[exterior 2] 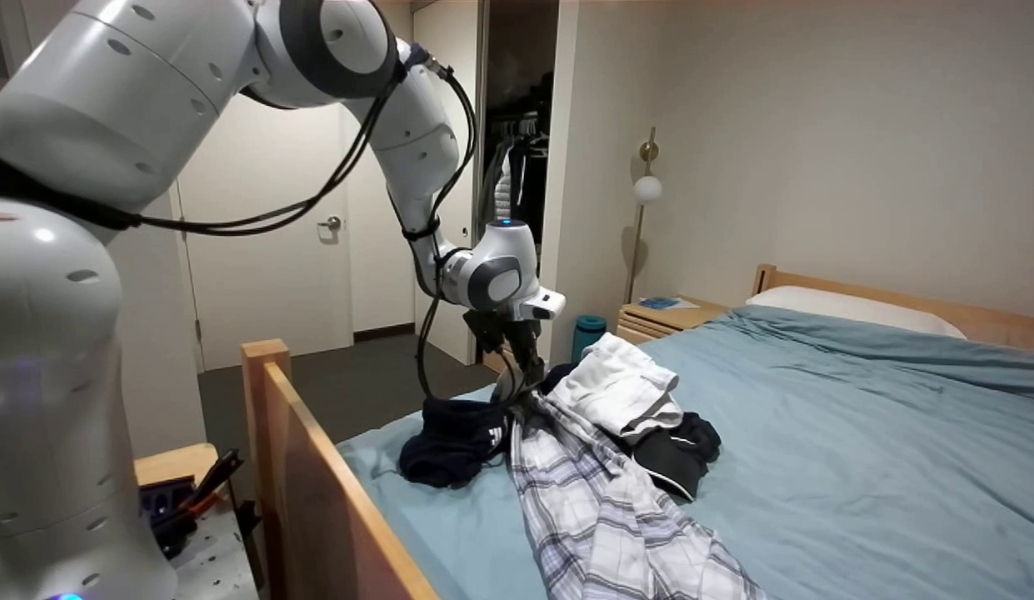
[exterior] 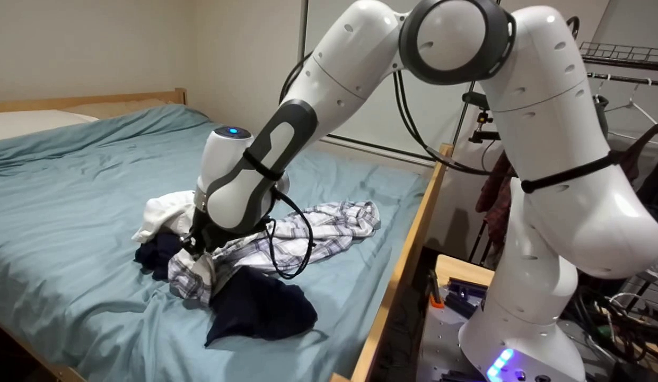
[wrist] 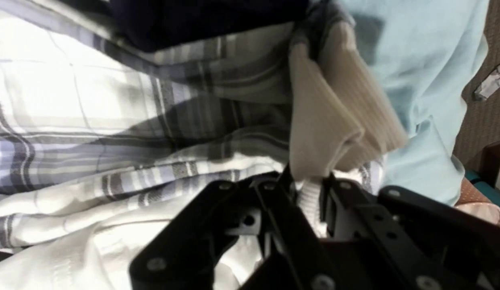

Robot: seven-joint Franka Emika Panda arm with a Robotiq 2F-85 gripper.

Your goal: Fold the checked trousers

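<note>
The checked trousers [exterior 2: 616, 517] lie across the bed [exterior: 74, 212]; the hand [wrist: 310, 181] is clamped on their pale ribbed edge [wrist: 314, 133]; probably light, limp and soft, best gripped there.

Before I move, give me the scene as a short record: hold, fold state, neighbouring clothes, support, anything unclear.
Hold: gripper shut on a pale ribbed part of the checked trousers
Fold state: not folded; a long, rumpled plaid stretch lies spread out, bunched near the gripper
One side: navy garment, close beside the gripped end
Opposite side: white garment heaped on a dark garment
Support: bed beneath all the clothes
Unclear: how much fabric is caught
</note>
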